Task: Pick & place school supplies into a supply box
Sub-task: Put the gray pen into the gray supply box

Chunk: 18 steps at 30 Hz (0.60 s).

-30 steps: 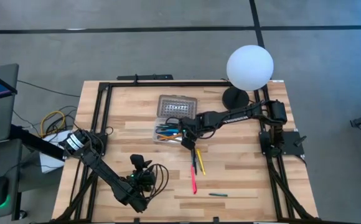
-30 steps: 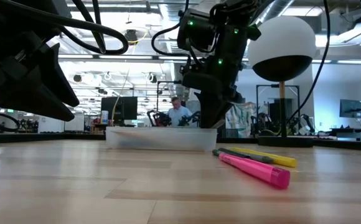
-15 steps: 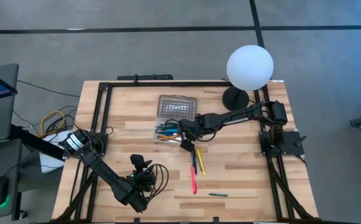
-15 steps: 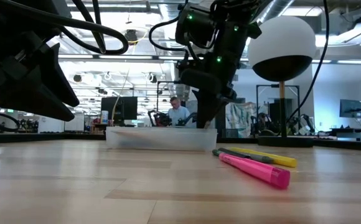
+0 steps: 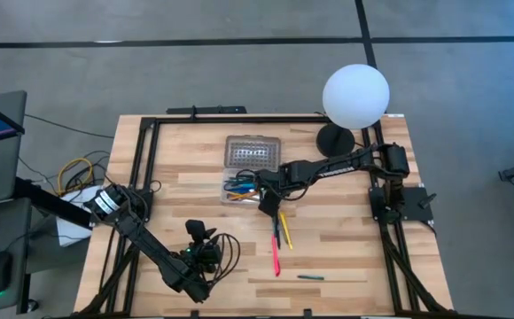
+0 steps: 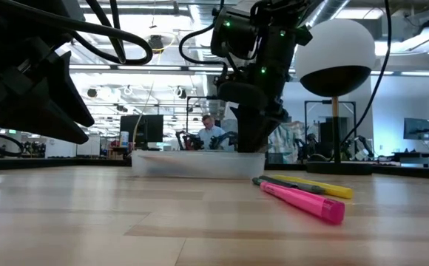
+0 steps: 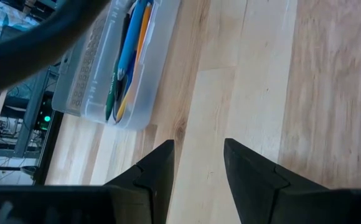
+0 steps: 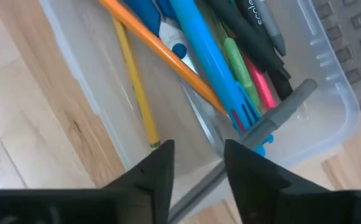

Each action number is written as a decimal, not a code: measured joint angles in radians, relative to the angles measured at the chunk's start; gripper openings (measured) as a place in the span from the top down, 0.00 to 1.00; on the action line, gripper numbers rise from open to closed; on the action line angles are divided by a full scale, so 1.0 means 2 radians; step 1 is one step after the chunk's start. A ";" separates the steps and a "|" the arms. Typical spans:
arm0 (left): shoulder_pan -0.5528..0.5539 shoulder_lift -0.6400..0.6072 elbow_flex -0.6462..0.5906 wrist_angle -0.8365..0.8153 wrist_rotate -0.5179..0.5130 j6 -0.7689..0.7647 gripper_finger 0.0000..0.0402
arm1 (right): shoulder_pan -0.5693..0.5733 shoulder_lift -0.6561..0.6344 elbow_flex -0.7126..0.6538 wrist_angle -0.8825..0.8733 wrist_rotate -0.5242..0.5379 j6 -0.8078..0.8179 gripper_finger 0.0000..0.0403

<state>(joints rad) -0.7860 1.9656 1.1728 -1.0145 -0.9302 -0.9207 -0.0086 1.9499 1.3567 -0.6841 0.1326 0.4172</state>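
1 partly legible black pen [image 8: 264, 25]

You are working on a pale wooden table [image 5: 346, 257] with visible grain and a smooth, faintly satin finish. The supply box [image 8: 330, 93] is clear, glossy plastic; its lid [image 5: 253, 151] shows a moulded grid texture. The fingers [image 7: 249, 177] look matt black.

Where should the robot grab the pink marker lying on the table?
Probably around the middle of the long thin pink marker, coming straight down from above. It lies flat on the wooden table, apart from the yellow pencil and the dark pen beside it. The fingers should close across its narrow width, where its sides are free.
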 joint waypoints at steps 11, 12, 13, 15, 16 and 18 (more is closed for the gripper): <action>0.000 0.000 0.000 0.000 0.000 0.000 0.66 | -0.010 0.000 0.000 -0.017 0.000 0.019 0.56; 0.000 0.000 0.000 0.000 0.000 0.000 0.66 | -0.010 0.000 0.000 -0.016 0.001 0.019 0.57; 0.000 0.000 0.000 0.000 0.000 0.000 0.66 | -0.010 0.000 0.000 -0.015 0.002 0.019 0.58; 0.000 0.000 0.000 0.000 0.000 0.000 0.66 | -0.010 0.001 0.002 -0.013 0.002 0.012 0.59; 0.000 0.000 0.000 0.000 0.000 0.000 0.66 | -0.010 0.001 0.006 -0.013 0.002 0.011 0.60; 0.000 0.000 0.000 0.000 0.000 0.000 0.66 | -0.007 0.001 0.017 -0.012 0.003 0.002 0.61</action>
<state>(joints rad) -0.7860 1.9656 1.1728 -1.0145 -0.9302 -0.9207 -0.0236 1.9522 1.3899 -0.7086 0.1390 0.4221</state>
